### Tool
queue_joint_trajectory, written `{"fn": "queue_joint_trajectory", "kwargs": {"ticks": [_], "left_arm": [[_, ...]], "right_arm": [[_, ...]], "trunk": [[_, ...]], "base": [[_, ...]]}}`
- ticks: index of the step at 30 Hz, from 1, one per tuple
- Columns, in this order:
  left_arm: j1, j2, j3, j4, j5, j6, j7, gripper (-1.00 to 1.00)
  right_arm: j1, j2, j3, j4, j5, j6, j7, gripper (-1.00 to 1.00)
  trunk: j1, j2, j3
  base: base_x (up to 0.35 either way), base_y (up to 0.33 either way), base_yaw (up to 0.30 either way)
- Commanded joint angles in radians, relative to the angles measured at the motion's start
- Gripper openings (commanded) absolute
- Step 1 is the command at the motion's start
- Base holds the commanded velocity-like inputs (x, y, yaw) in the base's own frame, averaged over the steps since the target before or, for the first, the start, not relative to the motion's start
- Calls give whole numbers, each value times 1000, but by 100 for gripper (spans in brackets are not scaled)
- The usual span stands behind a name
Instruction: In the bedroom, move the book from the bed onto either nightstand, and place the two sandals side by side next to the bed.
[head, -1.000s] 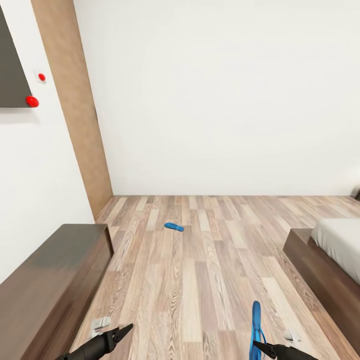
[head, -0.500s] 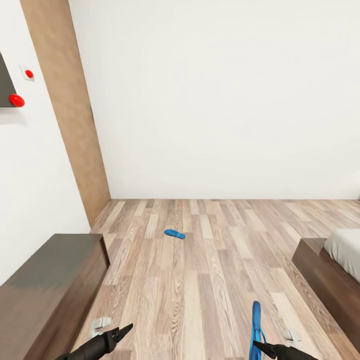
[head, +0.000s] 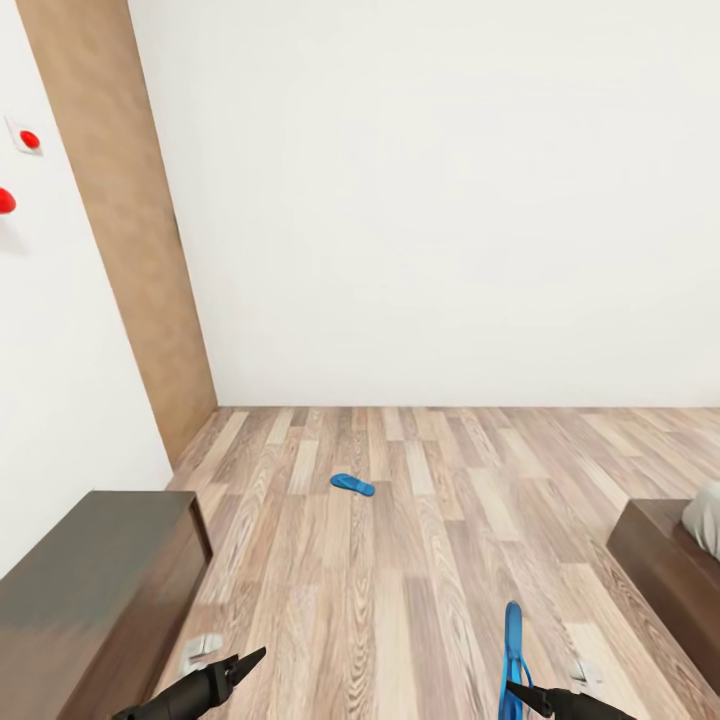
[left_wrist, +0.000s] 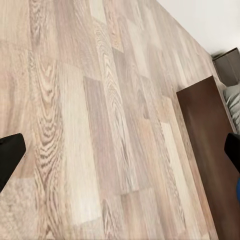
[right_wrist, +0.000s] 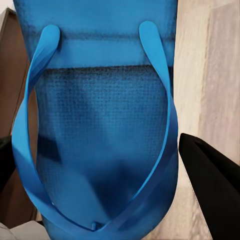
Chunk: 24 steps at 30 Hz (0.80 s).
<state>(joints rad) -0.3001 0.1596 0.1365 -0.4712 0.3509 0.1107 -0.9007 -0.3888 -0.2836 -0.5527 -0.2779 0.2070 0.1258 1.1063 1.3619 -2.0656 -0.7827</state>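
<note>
Two sandals: one hangs in your right jaws (head: 527, 688), the other lies on the floor (head: 400, 560) ahead.
Held sandal (head: 512, 655): it stands on edge, long axis pointing away from you; in the right wrist view its straps and footbed (right_wrist: 100, 130) sit close between the fingers, with one black finger (right_wrist: 212, 190) along its side.
Right jaws: closed on that sandal, by the look of how it hangs.
Left jaws (head: 245, 663): empty and apart; the left wrist view has a black fingertip (left_wrist: 9, 155) at either edge with bare planks between.
Loose sandal (head: 352, 485): flat on the planks, ahead and a little left of centre, well apart from both arms, long axis running crosswise to your line of sight.
Nearer arm: the left, I judge, since the loose sandal lies toward its side and that arm is free.
Bed (head: 665, 560): its dark frame corner sits at the right, with a bit of pale mattress (head: 706, 515) at the edge.
Dark cabinet (head: 90, 570): low, at your left against the wall.
Key relation: the loose sandal lies away from the bed, so it must come rightward to pair with the held one.
Book: no sighting to report.
</note>
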Motion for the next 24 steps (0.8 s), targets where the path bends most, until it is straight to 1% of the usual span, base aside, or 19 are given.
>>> {"fn": "queue_joint_trajectory", "kwargs": {"ticks": [1, 24], "left_arm": [[-1, 0, 2, 0, 7, 10, -4, 100], [-1, 0, 1, 0, 7, 10, -4, 100]], "right_arm": [[-1, 1, -9, -1, 6, 11, 4, -100], [-1, 0, -9, -1, 6, 11, 4, -100]], "trunk": [[0, 0, -1], [0, 0, -1]], "base": [[321, 6, 0], [325, 0, 0]]}}
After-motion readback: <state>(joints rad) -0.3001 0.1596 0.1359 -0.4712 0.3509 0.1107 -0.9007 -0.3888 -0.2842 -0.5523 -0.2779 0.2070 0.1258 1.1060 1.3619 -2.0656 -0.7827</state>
